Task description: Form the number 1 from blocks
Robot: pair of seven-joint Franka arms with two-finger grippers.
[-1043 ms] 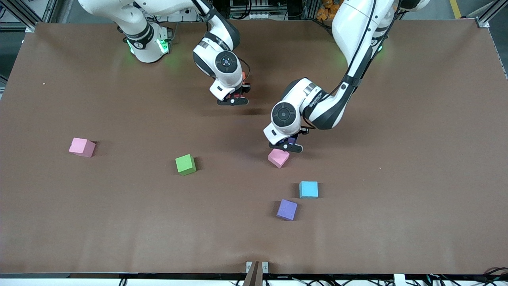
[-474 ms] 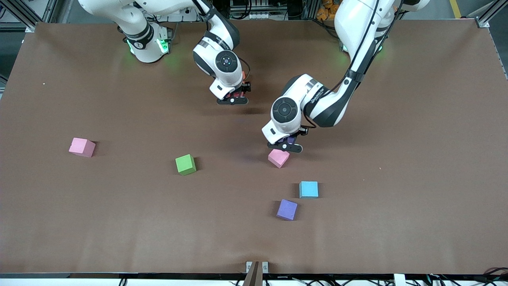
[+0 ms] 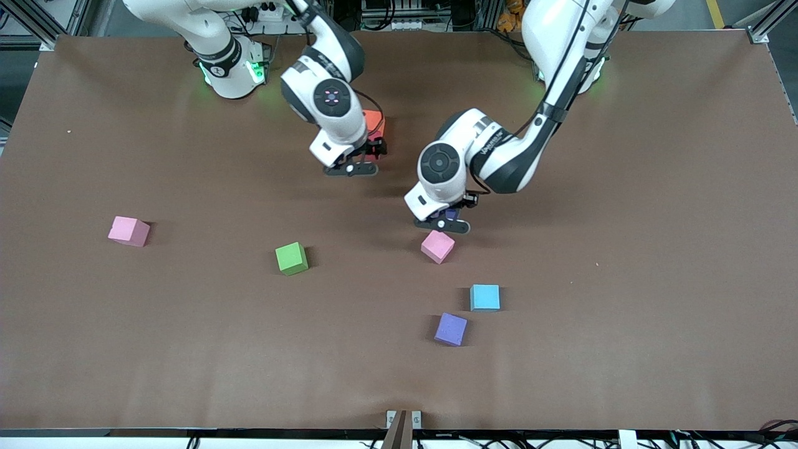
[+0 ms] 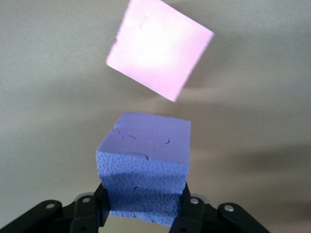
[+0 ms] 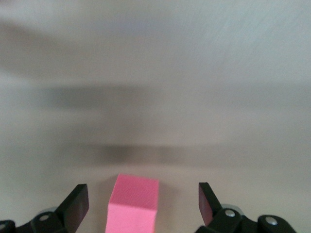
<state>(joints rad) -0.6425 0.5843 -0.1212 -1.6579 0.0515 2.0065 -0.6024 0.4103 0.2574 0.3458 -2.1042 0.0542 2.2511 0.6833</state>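
the left gripper (image 3: 444, 223), mid-frame in the front view, is clamped on a purple block (image 4: 144, 162) & hangs over the table (image 3: 623, 249) just above a pink block (image 3: 437, 246); in the left wrist view the held cube sits between the pads w/ that pink block (image 4: 159, 54) showing above it, apart from it. the right gripper (image 3: 351, 167), upper centre of the frame, has its jaws wide & holds nothing; an orange-red block (image 3: 374, 122) sits on the table right by it, partly hidden by the wrist, & the right wrist view shows a hot-pink one lying between the spread fingers (image 5: 76, 206), apparently not touched. other blocks are loose: a second pink one (image 3: 129, 231) at mid-left, a green one (image 3: 292, 258) left of centre, a light blue one (image 3: 485, 297) & a second purple one (image 3: 451, 328) lower centre-right. judged step: early in building the digit, the hot-pink cube looks just set below the orange-red one in the stroke, w/ the left arm carrying the next piece. next move likely calls for bringing the purple cube in line below the hot-pink one, square to it, w/o bumping the pink cube or the right arm close by.
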